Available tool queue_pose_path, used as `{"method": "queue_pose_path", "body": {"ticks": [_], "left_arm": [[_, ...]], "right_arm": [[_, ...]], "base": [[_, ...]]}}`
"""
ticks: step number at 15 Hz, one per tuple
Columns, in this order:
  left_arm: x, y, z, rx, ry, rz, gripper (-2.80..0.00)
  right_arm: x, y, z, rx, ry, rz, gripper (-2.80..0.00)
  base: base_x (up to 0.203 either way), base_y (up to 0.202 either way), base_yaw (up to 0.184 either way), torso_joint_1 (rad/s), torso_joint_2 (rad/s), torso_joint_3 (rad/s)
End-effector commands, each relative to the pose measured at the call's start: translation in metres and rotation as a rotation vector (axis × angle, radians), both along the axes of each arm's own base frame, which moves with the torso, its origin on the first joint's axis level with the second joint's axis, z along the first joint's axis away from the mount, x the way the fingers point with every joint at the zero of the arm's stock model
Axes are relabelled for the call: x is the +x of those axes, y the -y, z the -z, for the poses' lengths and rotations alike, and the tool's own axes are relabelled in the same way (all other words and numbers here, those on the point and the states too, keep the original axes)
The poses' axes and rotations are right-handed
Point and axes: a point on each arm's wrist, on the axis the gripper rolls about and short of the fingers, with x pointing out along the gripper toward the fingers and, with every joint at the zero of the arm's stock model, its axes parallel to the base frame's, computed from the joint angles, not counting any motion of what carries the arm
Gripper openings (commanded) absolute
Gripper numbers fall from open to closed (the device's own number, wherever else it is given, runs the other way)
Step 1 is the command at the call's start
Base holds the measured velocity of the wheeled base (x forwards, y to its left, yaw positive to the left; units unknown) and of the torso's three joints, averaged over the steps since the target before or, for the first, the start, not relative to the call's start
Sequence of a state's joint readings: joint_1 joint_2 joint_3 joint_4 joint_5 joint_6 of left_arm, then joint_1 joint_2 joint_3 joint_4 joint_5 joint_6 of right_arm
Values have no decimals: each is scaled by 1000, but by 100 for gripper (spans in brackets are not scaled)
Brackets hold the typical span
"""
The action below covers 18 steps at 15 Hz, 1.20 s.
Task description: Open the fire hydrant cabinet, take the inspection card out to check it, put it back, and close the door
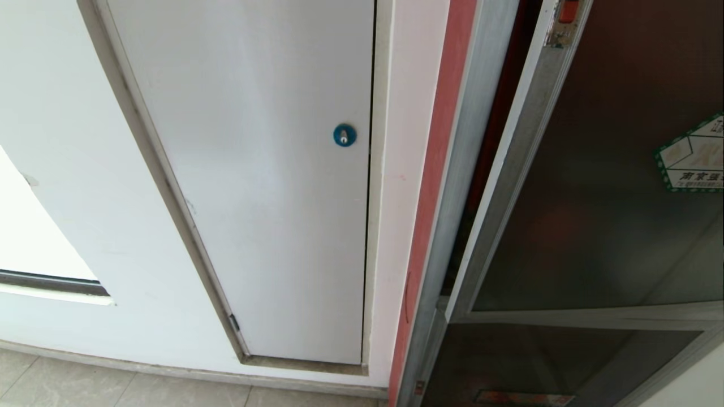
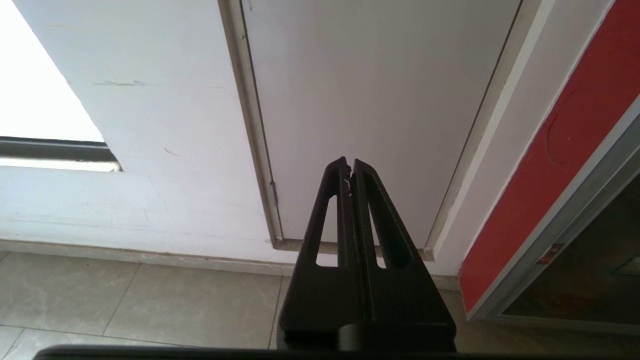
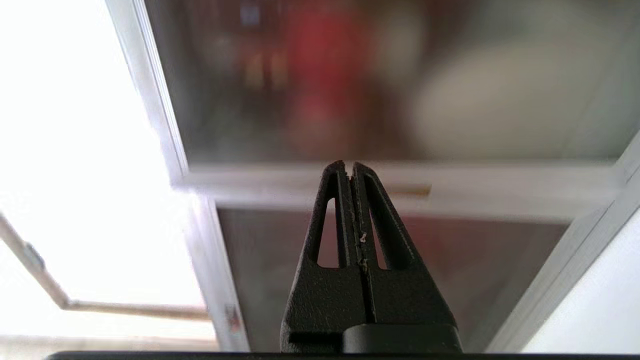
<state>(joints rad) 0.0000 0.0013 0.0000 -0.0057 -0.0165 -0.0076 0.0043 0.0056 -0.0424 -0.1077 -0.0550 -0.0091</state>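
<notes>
white wall point(image 1: 68, 141) filled frame left, white panel door point(image 1: 254, 186) centre, tinted glass door point(image 1: 611, 186) stood ajar at right, tiled floor point(image 2: 125, 300) below, left gripper point(image 2: 350, 163) and right gripper point(image 3: 349, 165) both had jaws pressed together, empty

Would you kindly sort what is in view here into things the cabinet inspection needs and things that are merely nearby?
Job: fire hydrant cabinet; its glass door, slightly ajar; right gripper, shut, empty.
Nearby: white panel door with blue lock; hexagonal sticker; left gripper, shut.

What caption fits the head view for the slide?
Glass door with green-edged sticker stands slightly ajar on the fire cabinet, beside a white panel door with blue lock.
</notes>
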Motion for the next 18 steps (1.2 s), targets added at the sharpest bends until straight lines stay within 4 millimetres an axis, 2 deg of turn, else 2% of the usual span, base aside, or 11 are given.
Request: {"method": "queue_pose_path", "body": {"ticks": [1, 4, 18], "left_arm": [[0, 0, 0, 0, 0, 0, -280], [0, 0, 0, 0, -1, 0, -280], [0, 0, -1, 5, 6, -17, -280]], "right_arm": [[4, 0, 15, -1, -74, -4, -280], [4, -1, 23, -10, -152, -23, -280], [4, -1, 23, 7, -149, -25, -280]], "base": [[0, 0, 0, 0, 0, 0], [0, 0, 0, 0, 0, 0], [0, 0, 0, 0, 0, 0]]}}
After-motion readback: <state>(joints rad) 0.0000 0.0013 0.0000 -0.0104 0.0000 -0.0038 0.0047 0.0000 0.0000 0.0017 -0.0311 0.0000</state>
